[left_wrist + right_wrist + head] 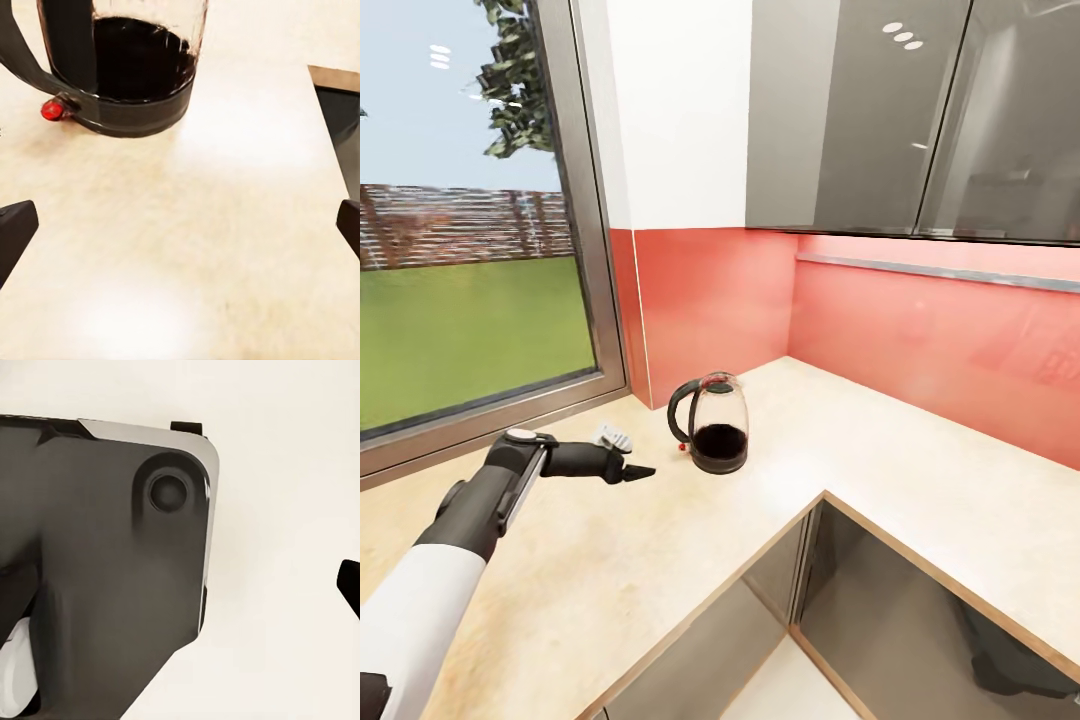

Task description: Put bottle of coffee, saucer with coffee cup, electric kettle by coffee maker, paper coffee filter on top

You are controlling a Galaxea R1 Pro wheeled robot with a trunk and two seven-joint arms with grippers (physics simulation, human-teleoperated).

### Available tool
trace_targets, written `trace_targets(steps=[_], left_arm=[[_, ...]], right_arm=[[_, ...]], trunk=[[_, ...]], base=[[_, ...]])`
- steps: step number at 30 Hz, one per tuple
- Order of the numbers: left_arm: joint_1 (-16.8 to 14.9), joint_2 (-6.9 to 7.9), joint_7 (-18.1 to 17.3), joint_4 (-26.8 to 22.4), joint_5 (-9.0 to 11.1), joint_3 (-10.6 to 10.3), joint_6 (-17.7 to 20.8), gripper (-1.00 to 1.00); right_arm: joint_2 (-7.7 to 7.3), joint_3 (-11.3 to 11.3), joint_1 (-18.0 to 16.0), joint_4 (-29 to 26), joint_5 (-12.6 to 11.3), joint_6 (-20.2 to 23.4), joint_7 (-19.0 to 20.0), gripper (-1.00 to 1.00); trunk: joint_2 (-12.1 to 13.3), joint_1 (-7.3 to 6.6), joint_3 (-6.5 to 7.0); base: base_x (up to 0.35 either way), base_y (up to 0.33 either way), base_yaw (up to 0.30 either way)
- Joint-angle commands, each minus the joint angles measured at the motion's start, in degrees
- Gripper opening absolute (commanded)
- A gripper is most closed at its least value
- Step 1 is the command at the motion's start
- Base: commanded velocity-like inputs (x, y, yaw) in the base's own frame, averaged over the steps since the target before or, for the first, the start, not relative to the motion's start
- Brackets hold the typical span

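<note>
The electric kettle [712,425] stands upright on the countertop [900,460] near the corner, its glass dark inside and its black loop handle and red button [682,447] turned toward my left arm. My left gripper [640,470] hovers low over the worktop, a short gap short of the handle. In the left wrist view the left gripper [180,225] is open with bare countertop [225,247] between its fingertips [13,225], and the kettle [139,67] and its red button [52,110] lie just ahead. One fingertip [350,583] of my right gripper shows beside the robot's own dark body [97,570].
A large window [460,250] borders the counter on the left. A red backsplash [920,340] and grey wall cabinets [920,110] run behind. The L-shaped counter's inner edge [800,510] drops to dark cabinets and pale floor [790,690].
</note>
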Motion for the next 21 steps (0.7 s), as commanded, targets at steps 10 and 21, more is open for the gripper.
trace_targets(steps=[10, 21], left_arm=[[-0.1, -0.01, -0.2, -0.2, -0.2, 0.0, 0.3, 1.0], [-0.1, 0.17, 4.8, -2.4, -0.4, 5.4, 0.4, 1.0]], right_arm=[[-0.02, 0.4, 0.0, 0.0, -0.2, 0.0, 0.1, 1.0], [-0.02, 0.5, 0.0, 0.0, -0.2, 0.0, 0.1, 1.0]], trunk=[[-0.1, 0.01, -0.09], [-0.1, 0.01, -0.09]], base=[[0.157, 0.0, 0.0], [0.017, 0.0, 0.0]])
